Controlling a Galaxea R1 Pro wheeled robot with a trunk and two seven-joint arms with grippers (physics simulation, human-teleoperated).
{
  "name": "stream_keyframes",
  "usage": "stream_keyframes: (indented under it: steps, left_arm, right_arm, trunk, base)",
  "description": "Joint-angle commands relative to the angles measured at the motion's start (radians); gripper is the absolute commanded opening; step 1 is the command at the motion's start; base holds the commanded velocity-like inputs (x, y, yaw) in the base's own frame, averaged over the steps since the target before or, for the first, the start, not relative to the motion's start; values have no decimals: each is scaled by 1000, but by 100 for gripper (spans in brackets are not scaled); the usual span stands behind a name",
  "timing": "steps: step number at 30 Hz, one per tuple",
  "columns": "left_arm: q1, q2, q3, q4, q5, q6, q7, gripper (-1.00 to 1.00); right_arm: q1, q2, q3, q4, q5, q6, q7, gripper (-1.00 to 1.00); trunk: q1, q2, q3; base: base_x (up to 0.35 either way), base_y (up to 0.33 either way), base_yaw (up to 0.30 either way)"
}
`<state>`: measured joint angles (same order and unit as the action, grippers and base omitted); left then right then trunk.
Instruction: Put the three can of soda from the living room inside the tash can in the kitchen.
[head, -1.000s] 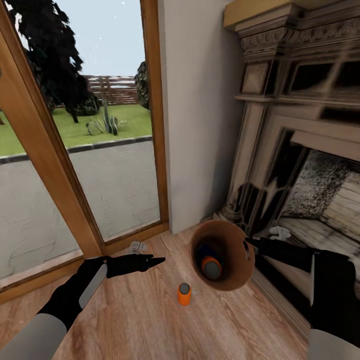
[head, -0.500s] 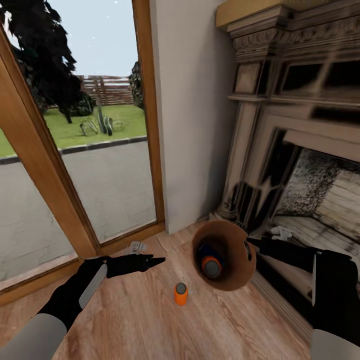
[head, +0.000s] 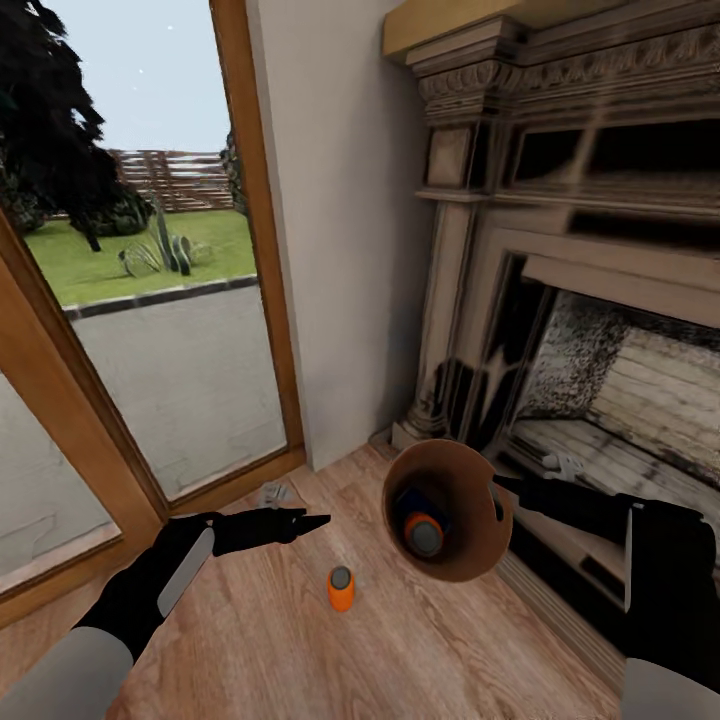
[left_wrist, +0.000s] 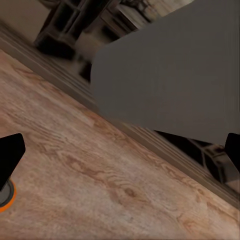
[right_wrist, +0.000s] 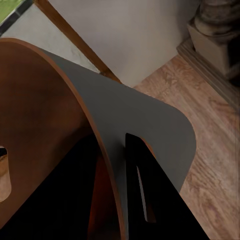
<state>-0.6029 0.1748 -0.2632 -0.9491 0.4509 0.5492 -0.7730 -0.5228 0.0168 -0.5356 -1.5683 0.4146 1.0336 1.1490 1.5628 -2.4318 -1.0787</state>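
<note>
- Light wood floor (head: 300, 640) runs up to a brick fireplace (head: 590, 330) on one side and a wood-framed glass door (head: 150, 330) on the other, with lawn and a fence outside; that is the head view.
- Head view again: the trash can (head: 447, 510) is off the floor, tipped so its brown mouth faces the camera, and the right gripper (head: 500, 490) is clamped on its rim near the slot handle.
- Count inside the bin: two cans, an orange can (head: 423, 533) in front with its silver top showing, and a blue can (head: 408, 503) tucked behind it, mostly in shadow.
- One more orange can (head: 341, 589) stands upright on the floor, just beside the bin and between the two arms; three cans in all.
- The left gripper (head: 312, 522) hovers above the floor, apart from that loose can, holding nothing; here its fingers look drawn to a narrow point.
- Left wrist view: the black fingertips (left_wrist: 11, 155) sit at opposite edges, so the jaws stand wide apart. Between them is the bin's grey outer wall (left_wrist: 170, 75), and the floor can's orange rim (left_wrist: 6, 196) peeks in at one corner.
- Right wrist view: one finger (right_wrist: 142, 200) lies on the grey outside of the bin, the wood-toned rim (right_wrist: 75, 95) runs through the grip, and the other finger is lost in the dark interior.
</note>
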Motion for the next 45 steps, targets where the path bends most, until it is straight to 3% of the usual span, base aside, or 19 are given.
stream_keyframes:
  steps: [1, 20, 27, 29, 31, 32, 37, 40, 45]
  left_arm:
    - [0, 0, 0, 0, 0, 0, 0, 100]
    - [0, 0, -1, -3, 0, 0, 0, 100]
    - [0, -1, -1, 1, 0, 0, 0, 100]
    - [0, -1, -1, 1, 0, 0, 0, 100]
    - [0, -1, -1, 1, 0, 0, 0, 100]
    - [0, -1, -1, 0, 0, 0, 0, 100]
    - [0, -1, -1, -3, 1, 0, 0, 100]
    - [0, -1, 0, -4, 1, 0, 0, 100]
    - [0, -1, 0, -5, 2, 0, 0, 100]
  right_arm:
    - [0, 0, 0, -1, -22, 14, 1, -100]
    - [0, 1, 0, 0, -22, 14, 1, -100]
    - [0, 22, 0, 4, -20, 14, -5, -100]
    - [0, 34, 0, 11, -19, 14, -10, -100]
    - [0, 65, 0, 15, -19, 14, -29, -100]
    - [0, 104, 0, 18, -19, 14, -72, -100]
    - [0, 149, 2, 23, -24, 14, -146, -100]
    - [0, 155, 1, 56, -39, 14, -153, -100]
    - [0, 155, 0, 131, -137, -10, -166, -100]
  trunk:
    - [0, 0, 0]
    - [0, 0, 0]
    - [0, 0, 0]
    - [0, 0, 0]
    - [0, 0, 0]
    - [0, 0, 0]
    - [0, 0, 0]
    - [0, 0, 0]
    - [0, 0, 0]
  base:
    - [0, 0, -130]
    - [0, 0, -93]
    - [0, 0, -1]
    - [0, 0, 0]
    - [0, 0, 0]
    - [0, 0, 0]
    - [0, 0, 0]
    - [0, 0, 0]
    - [0, 0, 0]
